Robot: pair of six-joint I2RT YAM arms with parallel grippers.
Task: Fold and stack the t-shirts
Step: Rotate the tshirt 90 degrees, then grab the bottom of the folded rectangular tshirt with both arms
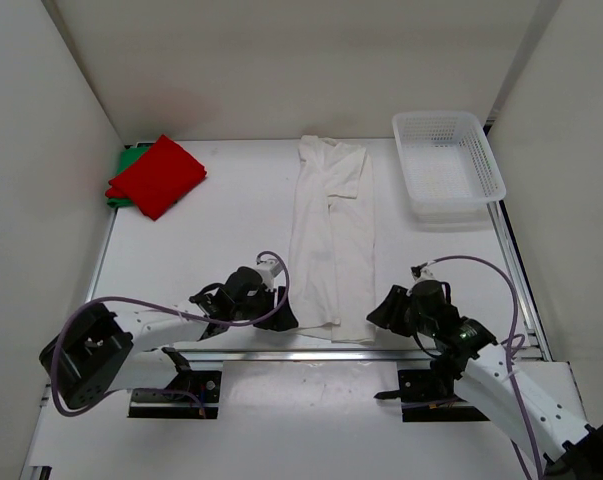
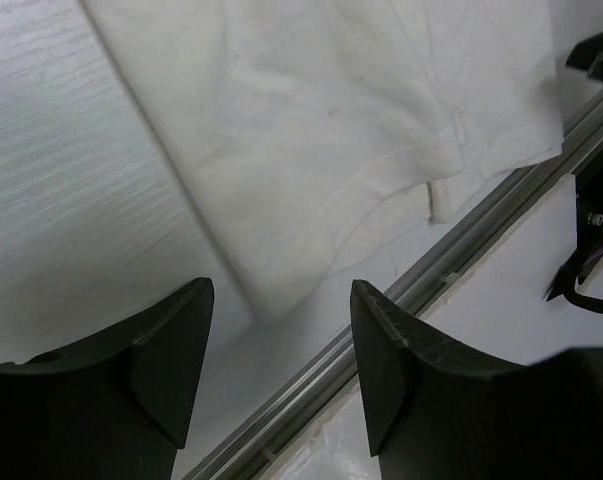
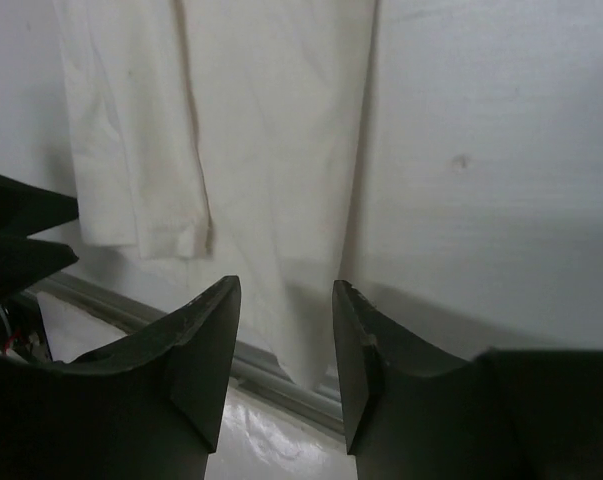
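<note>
Left gripper (image 2: 279, 300): fingers (image 2: 171, 350) spread apart, nothing between the pads. It is low over the table (image 1: 231, 200), at the near edge. The near left corner of the white shirt (image 2: 321, 120) lies flat just ahead of the gap; whether it touches a fingertip, cannot tell.

Right gripper (image 3: 285, 290): fingers (image 3: 206, 340) also apart, gripping nothing. The shirt's near right corner runs down into the gap in the wrist view and lies loose on the table.

The metal rail (image 2: 431, 270) runs along the near edge, directly under both grippers. The shirt's hem reaches it. The two grippers face each other across the hem, one at each corner. Each shows as a dark tip at the margin of the other's wrist view.

White shirt: folded lengthwise into a long narrow strip in the middle of the table. Collar end towards the far edge, hem at the near edge. A fold line runs down its length and the sleeves are tucked in. Faint creases; a small mark shows near the hem in the left wrist view.

Red shirt (image 1: 159, 175): folded into a square in the far left corner, turned at an angle. It sits on the green shirt (image 1: 127, 160), which shows only as a margin on its left side.

Basket (image 1: 451, 208): white mesh, far right corner, well apart from the shirts.
</note>
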